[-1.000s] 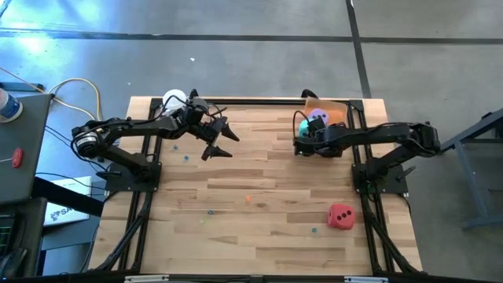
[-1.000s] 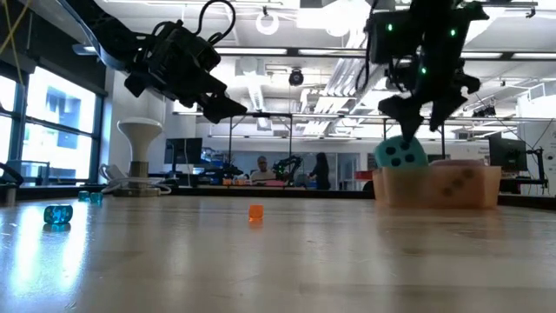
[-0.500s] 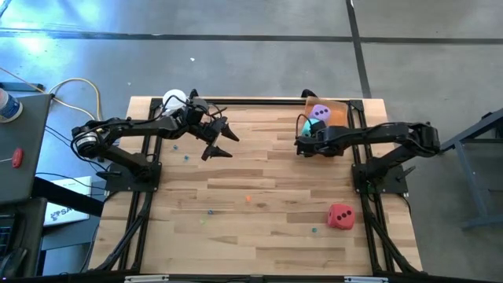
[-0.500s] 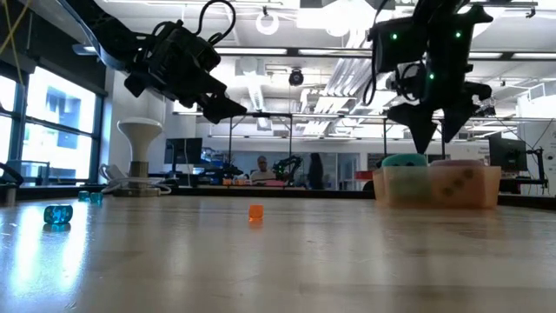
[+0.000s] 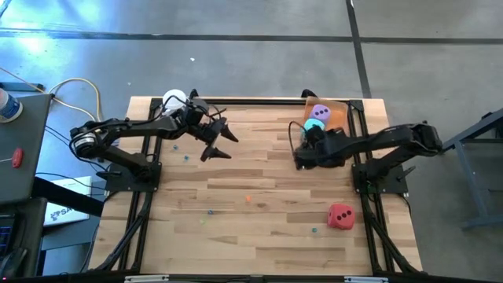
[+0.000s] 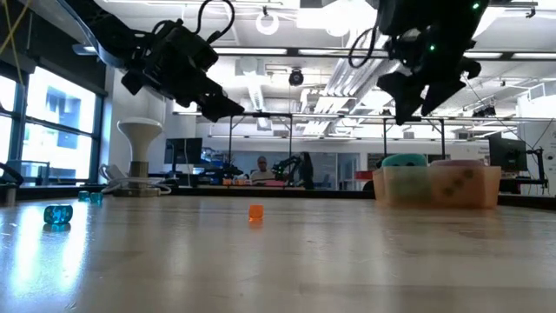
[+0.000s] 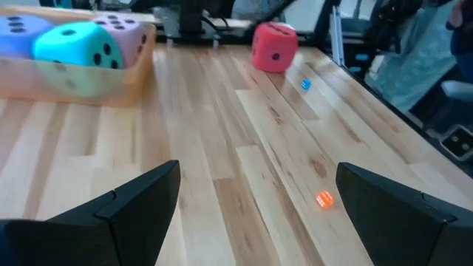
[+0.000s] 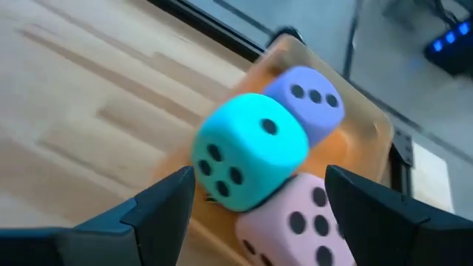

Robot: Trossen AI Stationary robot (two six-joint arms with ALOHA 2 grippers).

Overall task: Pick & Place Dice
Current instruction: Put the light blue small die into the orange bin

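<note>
The mint green die (image 8: 247, 151) lies in the orange translucent tray (image 8: 362, 111) at the table's far right, beside the purple die (image 8: 304, 100) and the pink die (image 8: 295, 222). In the high view the mint die (image 5: 314, 124) and the purple die (image 5: 320, 112) show in the tray (image 5: 338, 110). The red die (image 5: 339, 216) rests on the table near the right near corner. My right gripper (image 5: 302, 149) hangs open, raised beside the tray's near left side (image 6: 417, 100). My left gripper (image 5: 220, 141) waits open above the far middle of the table.
Tiny beads are scattered on the wood, among them an orange bead (image 6: 255, 212) and a blue bead (image 6: 58, 214). The white round-topped object (image 5: 174, 100) stands at the far left behind my left arm. A black frame bar runs along the far edge.
The mint green die dropped from my open right gripper into the tray beside the other dice. The gripper then rose and drew back from the tray toward the near edge. My left arm kept still.
</note>
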